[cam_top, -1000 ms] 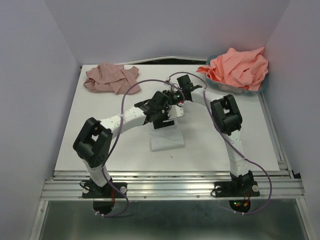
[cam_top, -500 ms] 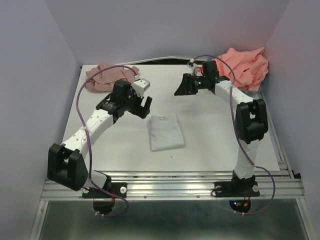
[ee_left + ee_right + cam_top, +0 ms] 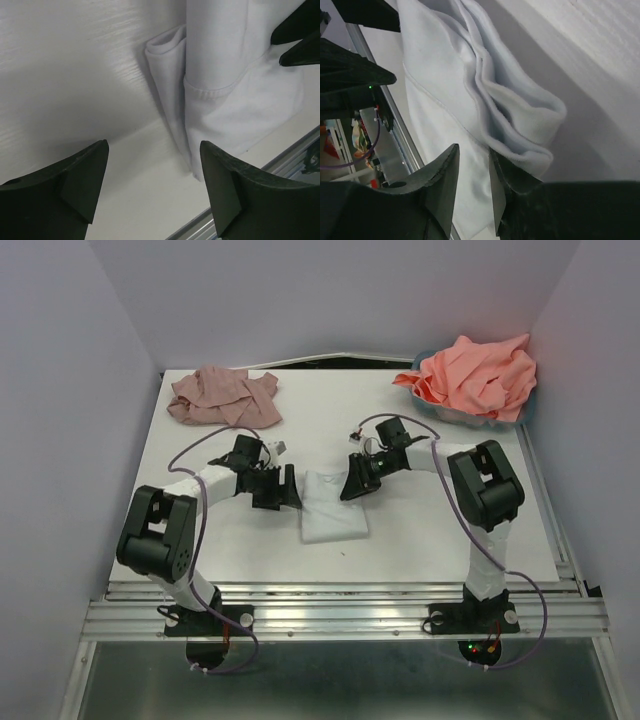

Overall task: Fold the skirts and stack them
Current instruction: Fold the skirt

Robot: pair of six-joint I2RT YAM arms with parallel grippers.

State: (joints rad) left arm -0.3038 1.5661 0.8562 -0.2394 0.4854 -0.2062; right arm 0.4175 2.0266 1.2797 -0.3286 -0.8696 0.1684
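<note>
As it lies folded into a flat rectangle, the pale white-blue skirt [image 3: 333,510] occupies the middle of the table [image 3: 450,530], its long sides running front to back. The left wrist view shows the skirt [image 3: 225,60] with a hemmed layer on top and a narrow rolled fold along its left side. The right wrist view shows the skirt [image 3: 445,75] as several stacked layers ending in a rounded fold.

Right gripper [image 3: 352,488]: positioned at the far right corner of the folded skirt, tips at the cloth. In its own view the right gripper [image 3: 474,150] has its jaws drawn close, leaving only a slim gap. Cloth shows in that gap, but whether any layer is pinched cannot be told.

Left gripper [image 3: 285,496]: positioned just beside the skirt's left edge, low over the table. In its own view the left gripper [image 3: 152,147] has its jaws spread wide, with bare table between them and nothing held. The skirt's rolled fold lies just ahead of the fingers.

Mauve-pink skirt [image 3: 222,397]: crumpled in a heap at the far left corner of the table, well apart from both grippers.

Coral-salmon cloth [image 3: 478,375]: piled in the teal basket [image 3: 529,410] at the far right corner, spilling over its rim.
</note>
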